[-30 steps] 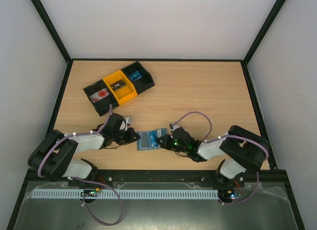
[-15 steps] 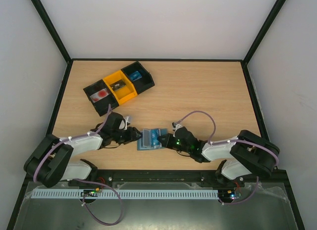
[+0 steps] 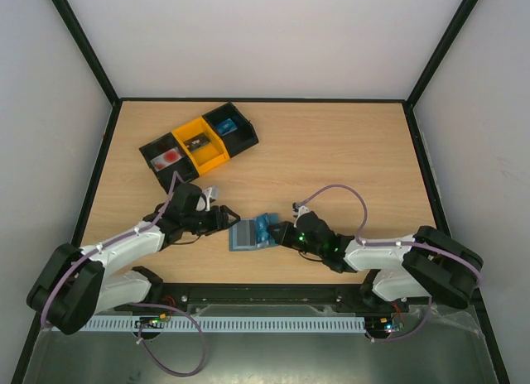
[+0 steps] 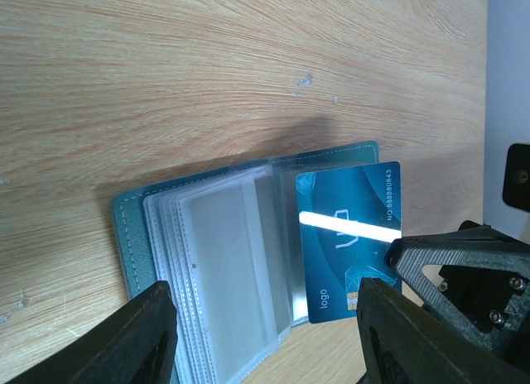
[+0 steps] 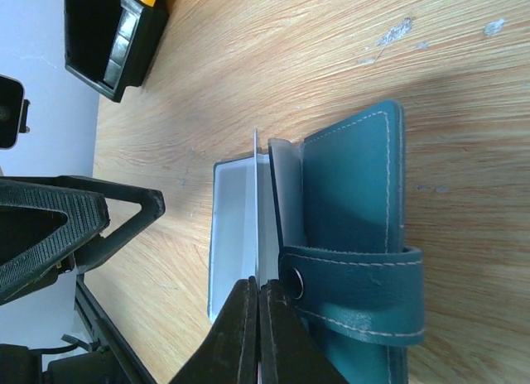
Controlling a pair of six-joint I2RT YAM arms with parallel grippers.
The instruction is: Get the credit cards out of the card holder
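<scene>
The card holder (image 3: 243, 237) lies open on the table between both arms, its clear sleeves (image 4: 224, 252) fanned out. A blue credit card (image 4: 344, 227) with white print sticks out of its right side. My right gripper (image 5: 257, 285) is shut on the card's thin edge (image 5: 256, 194), beside the holder's teal cover (image 5: 356, 210) and snap tab. My left gripper (image 4: 263, 291) stands open over the sleeves with a finger on each side and nothing gripped. From above, the card (image 3: 264, 227) sits between the left gripper (image 3: 227, 223) and the right gripper (image 3: 281, 233).
A black-and-yellow three-compartment tray (image 3: 199, 144) with small items stands at the back left, and its corner (image 5: 112, 32) shows in the right wrist view. Bare wooden table lies to the right and behind. Black frame rails edge the table.
My left gripper has opened and let go of the holder. The right arm has risen a little, staying shut on the blue card, and the holder has folded up narrower.
</scene>
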